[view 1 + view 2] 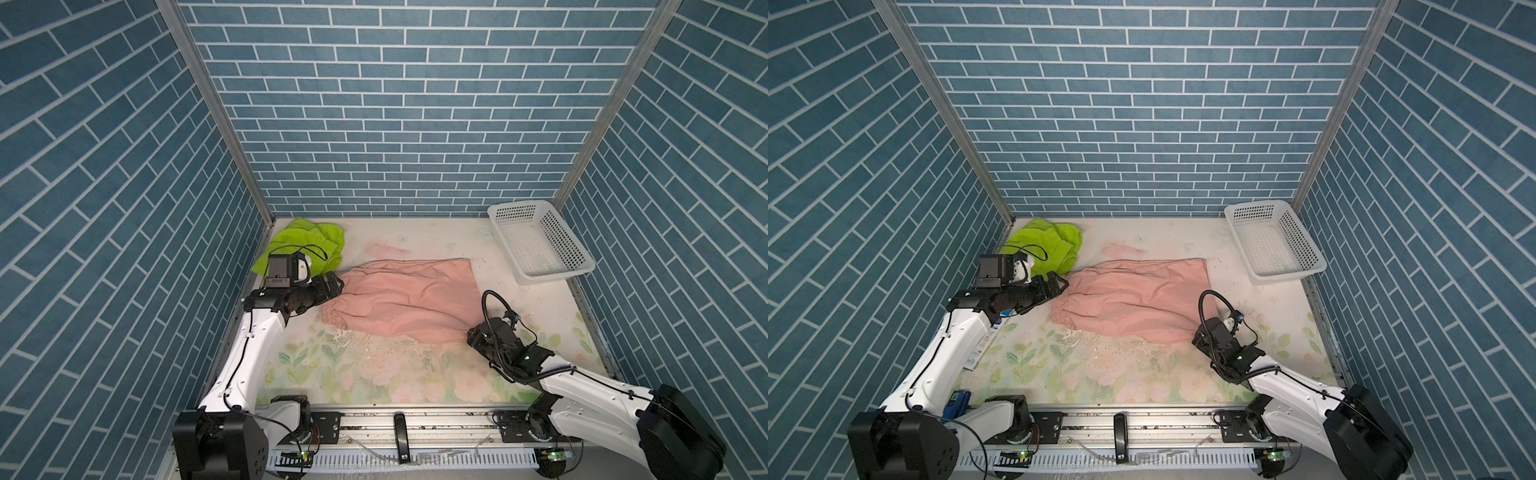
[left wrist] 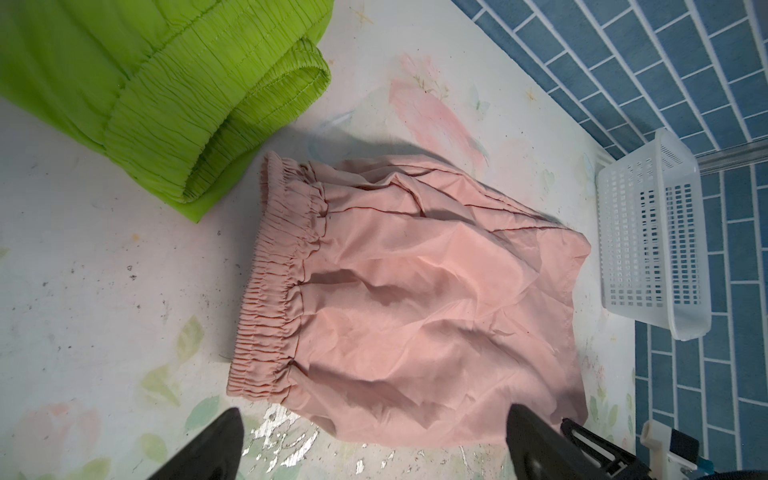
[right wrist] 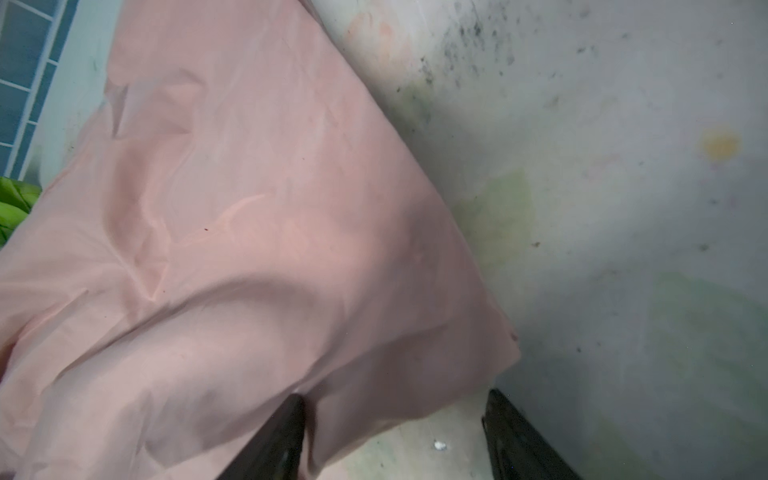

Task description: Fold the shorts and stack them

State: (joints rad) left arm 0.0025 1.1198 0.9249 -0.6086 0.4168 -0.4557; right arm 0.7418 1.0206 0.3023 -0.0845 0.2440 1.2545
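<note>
Jaws of the left gripper (image 2: 374, 411) stood spread, the pink shorts (image 2: 415, 291) flat just ahead, waistband (image 2: 270, 299) nearest; the right gripper (image 3: 395, 395) gaped astride a hem corner (image 3: 498, 353), likely for a fold. The green shorts (image 2: 166, 83) lay bunched beyond, unfolded.

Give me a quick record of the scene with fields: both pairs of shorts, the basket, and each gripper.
pink shorts: spread mid-table, wrinkled, waistband toward the left arm
green shorts: bunched in the far left corner
basket: far right corner, empty
left gripper: open, by the pink waistband, holding nothing
right gripper: open, at the pink pair's near right corner
progress: nothing stacked yet
</note>
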